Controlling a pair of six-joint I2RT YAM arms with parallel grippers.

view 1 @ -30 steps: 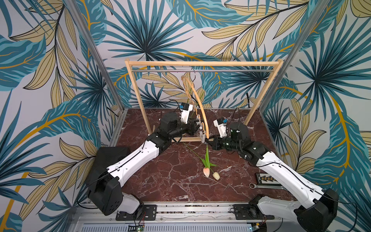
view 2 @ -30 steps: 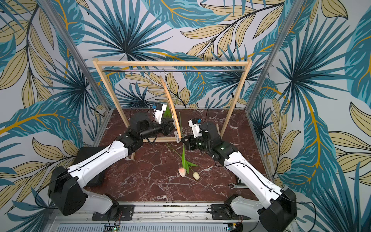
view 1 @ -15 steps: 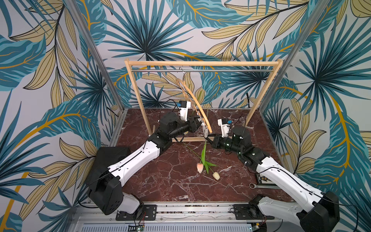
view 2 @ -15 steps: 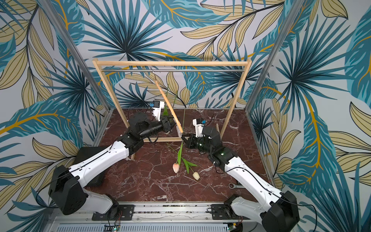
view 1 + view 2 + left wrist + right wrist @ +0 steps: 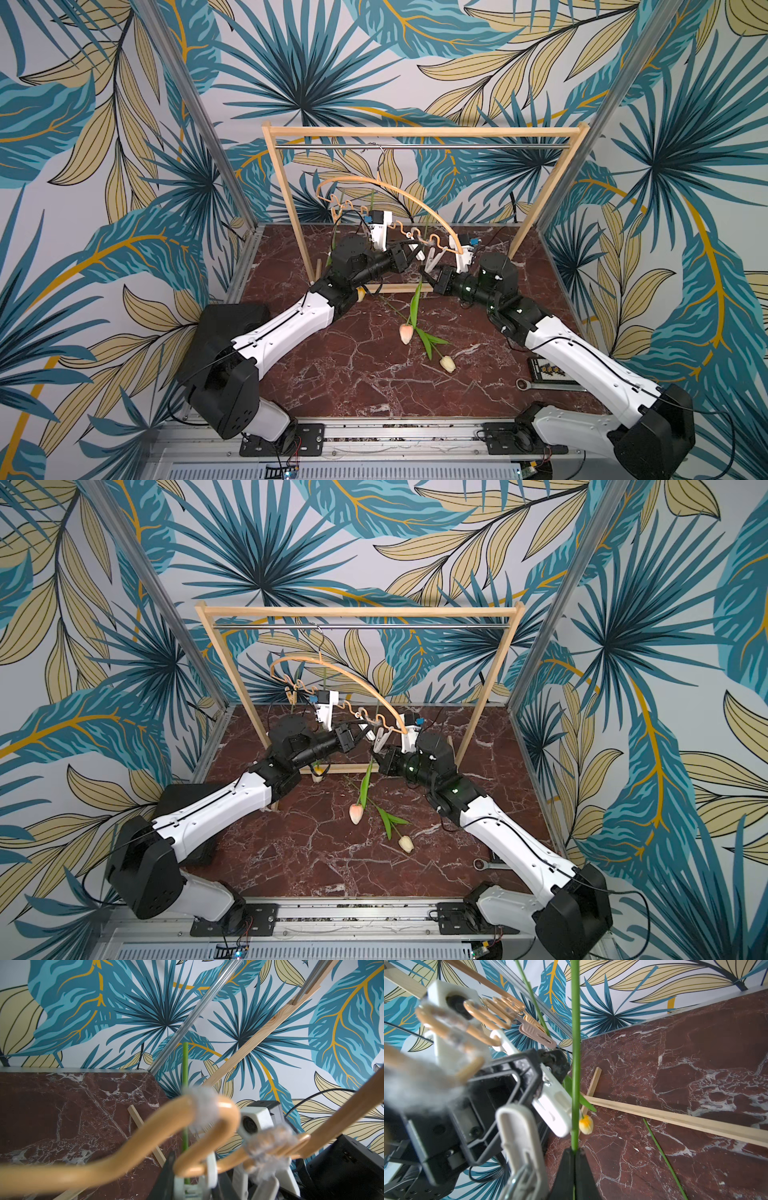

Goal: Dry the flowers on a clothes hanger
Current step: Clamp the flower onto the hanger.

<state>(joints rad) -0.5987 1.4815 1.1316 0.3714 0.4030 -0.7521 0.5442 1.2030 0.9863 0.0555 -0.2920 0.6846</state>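
The light-wood clothes hanger (image 5: 399, 193) (image 5: 353, 675) hangs tilted from the rack's rail. My left gripper (image 5: 409, 253) (image 5: 193, 1184) is shut on a white clip (image 5: 212, 1169) (image 5: 553, 1105) on its wavy bar. My right gripper (image 5: 426, 276) (image 5: 574, 1152) is shut on the green stem (image 5: 575, 1043) of the pink flower (image 5: 406, 333) (image 5: 355, 813), whose head hangs down above the table. That stem runs up right at the clip's mouth; whether it is pinched I cannot tell. A cream-white flower (image 5: 447, 363) lies on the table. A yellow flower (image 5: 318, 776) (image 5: 586, 1125) hangs head down behind my left arm.
The big wooden rack (image 5: 424, 132) stands across the back, its base bar (image 5: 675, 1120) on the marble table. A second white clip (image 5: 432, 257) and a beige clip (image 5: 537, 1032) hang from the hanger. A wrench (image 5: 525, 384) and a black tray (image 5: 548, 370) lie at the right front.
The hanger has swung from edge-on to nearly broadside and its hook slid left along the rail. The pink flower has been carried left and up. Both grips are unchanged.
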